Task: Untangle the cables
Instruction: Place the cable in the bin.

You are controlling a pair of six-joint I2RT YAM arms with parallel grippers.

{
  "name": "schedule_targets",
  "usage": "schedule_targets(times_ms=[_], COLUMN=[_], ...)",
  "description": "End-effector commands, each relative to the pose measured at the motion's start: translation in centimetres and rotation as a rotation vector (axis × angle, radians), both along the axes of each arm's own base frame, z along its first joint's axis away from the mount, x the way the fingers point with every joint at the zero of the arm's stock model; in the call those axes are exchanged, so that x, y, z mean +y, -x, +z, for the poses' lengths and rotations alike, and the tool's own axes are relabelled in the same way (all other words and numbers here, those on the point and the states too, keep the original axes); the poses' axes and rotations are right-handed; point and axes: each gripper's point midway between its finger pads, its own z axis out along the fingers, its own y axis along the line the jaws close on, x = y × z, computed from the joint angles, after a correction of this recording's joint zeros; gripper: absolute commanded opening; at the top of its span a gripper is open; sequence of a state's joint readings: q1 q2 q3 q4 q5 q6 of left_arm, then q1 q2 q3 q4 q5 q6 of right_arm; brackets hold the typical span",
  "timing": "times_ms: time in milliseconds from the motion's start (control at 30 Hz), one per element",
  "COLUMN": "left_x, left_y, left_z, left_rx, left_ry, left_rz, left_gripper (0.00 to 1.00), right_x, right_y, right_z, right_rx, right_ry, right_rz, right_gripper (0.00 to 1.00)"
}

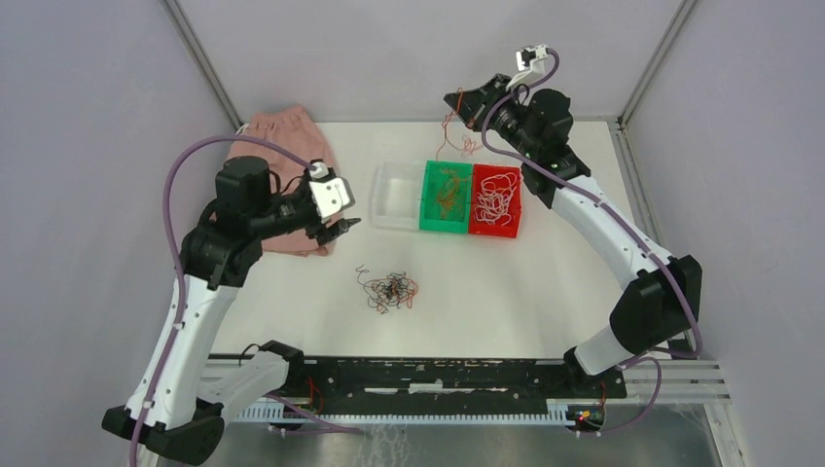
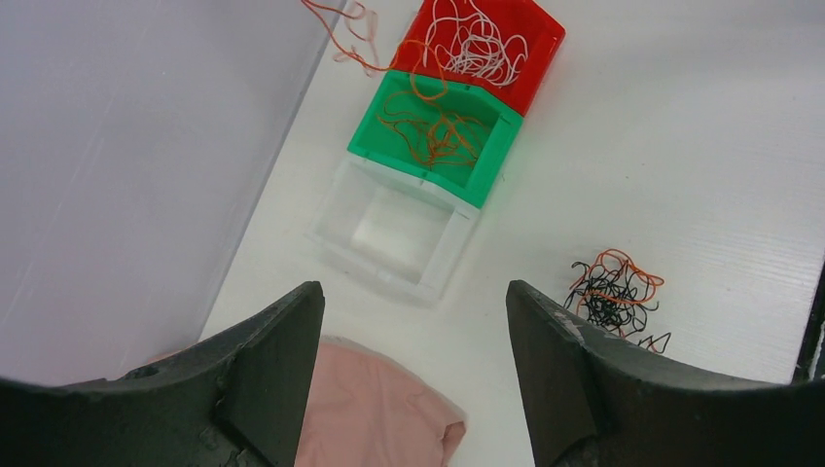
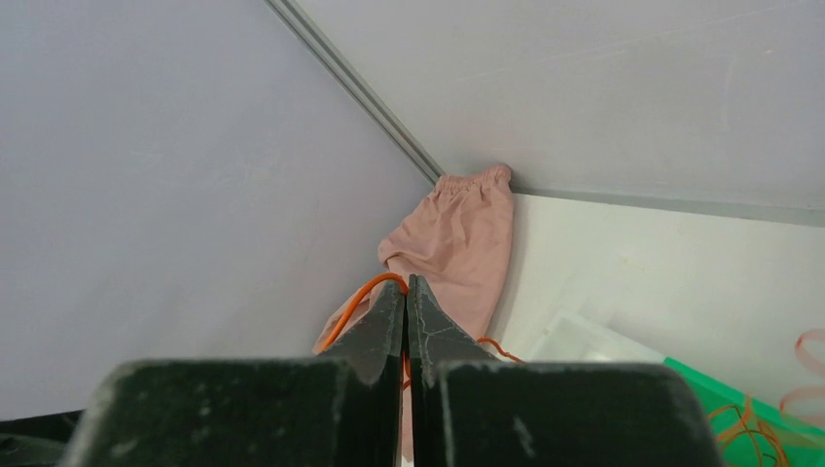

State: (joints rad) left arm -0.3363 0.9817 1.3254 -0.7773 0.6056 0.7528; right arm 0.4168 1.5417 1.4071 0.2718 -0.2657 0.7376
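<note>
At the counter's 12 o'clock, the right jaws pinch shut on one orange-red cable dangling above the green bin. The left jaws stand apart, empty, at 9 o'clock. The black-and-orange tangle lies at 7 o'clock of that bin. The strands look light, springy and snag-prone, best lifted by a free loop. No writing is legible.
</note>
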Motion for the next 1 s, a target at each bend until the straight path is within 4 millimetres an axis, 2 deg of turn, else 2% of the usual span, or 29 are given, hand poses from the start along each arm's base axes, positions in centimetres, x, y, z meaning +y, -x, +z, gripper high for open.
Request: schedule_targets(times_ms=[0, 133, 567, 833, 967], left_x=[0.6, 1.1, 1.3, 1.4, 1.4], left_y=[1.3, 2.6, 3.4, 3.6, 3.5], left_z=[0.1, -0.2, 0.8, 0.7, 0.7], left_rx=[-0.04, -0.052, -0.081, -0.094, -0.099], left_ry=[-0.023, -0.021, -0.001, -0.009, -0.006], left_rz=[-0.008, -0.009, -0.008, -0.013, -0.012], left_gripper=[0.77, 0.77, 0.77, 0.77, 0.77], right_x=[-0.4, -0.7, 0.0, -0.8, -0.9], right_y=[-0.3, -0.9, -0.8, 0.9, 1.6], right_z=[3.7, 3.9, 6.4, 11.4, 12.0], right_rx=[-0.09, -0.098, -0.144, -0.259, -0.284], right_ry=[-0.004, 0.003, -0.042, -0.057, -0.065], right_rz=[-0.008, -0.016, 0.02, 0.024, 0.033], right_gripper=[0.01, 0.01, 0.01, 0.01, 0.01])
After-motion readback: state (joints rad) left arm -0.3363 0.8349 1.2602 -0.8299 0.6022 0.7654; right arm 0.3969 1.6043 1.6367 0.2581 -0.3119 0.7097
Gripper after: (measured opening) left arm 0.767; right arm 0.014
